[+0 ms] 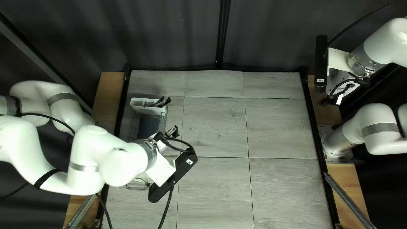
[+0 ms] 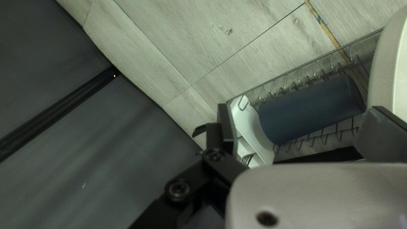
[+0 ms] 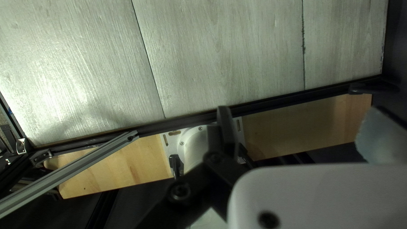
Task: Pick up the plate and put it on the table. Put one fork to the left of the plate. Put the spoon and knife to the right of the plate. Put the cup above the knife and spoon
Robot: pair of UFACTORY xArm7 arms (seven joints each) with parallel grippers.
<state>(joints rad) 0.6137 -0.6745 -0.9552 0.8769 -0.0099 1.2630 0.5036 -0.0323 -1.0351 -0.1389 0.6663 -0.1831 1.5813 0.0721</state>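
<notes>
I am holding my left pincer (image 2: 300, 110) released, its black fingers standing apart, gripping nothing. The off-white, curved-rimmed plate (image 2: 390, 68) is showing partly, beside the finger farther from the white plastic cutlery holder (image 2: 250, 123); the dark blue cylindrical cup (image 2: 313, 106) is lying ahead, between the finger lines, in the grey wire rack (image 2: 305, 65). To be taking the plate well, I am judging, I should be shifting sideways, straddling its rim squarely, closing gently, then lifting clear of the wires.
</notes>
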